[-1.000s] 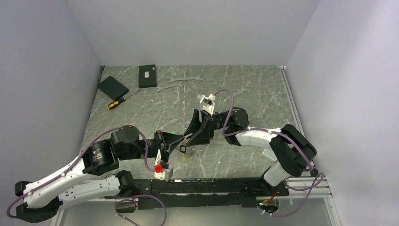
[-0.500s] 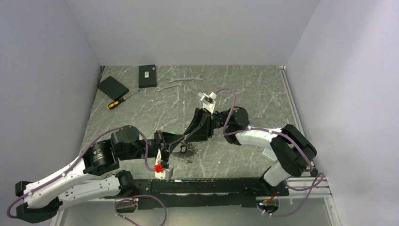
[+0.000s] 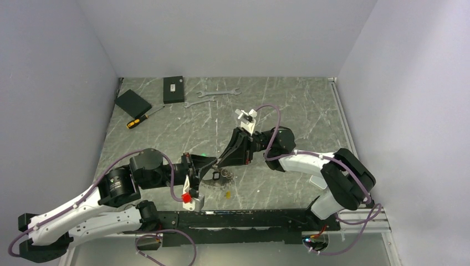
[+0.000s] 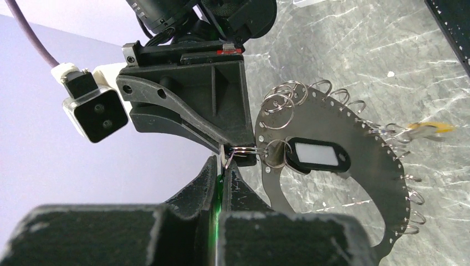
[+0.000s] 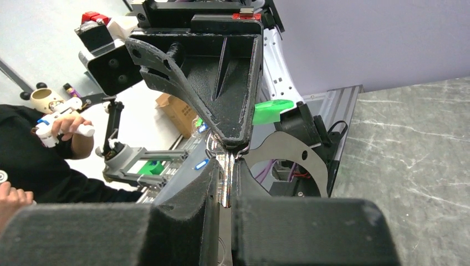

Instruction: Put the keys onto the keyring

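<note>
keys (image 5: 224, 184) clamped in right tool (image 5: 224, 159), green tag (image 5: 271, 111) in left tool (image 4: 220, 169); keyring (image 4: 354, 138) beside

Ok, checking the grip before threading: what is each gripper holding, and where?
Both pinch the keys: left gripper at the green tag, right gripper on the silvery metal, beside the keyring.

1. Top external looks down from behind the arm bases, far above the grey marbled table (image 3: 288, 105).
2. Left wrist looks along the left gripper (image 4: 220, 166), close on the right gripper (image 4: 237, 151).
3. Right wrist faces back; both share the flat silvery perforated keyring disc (image 4: 343, 183).
</note>
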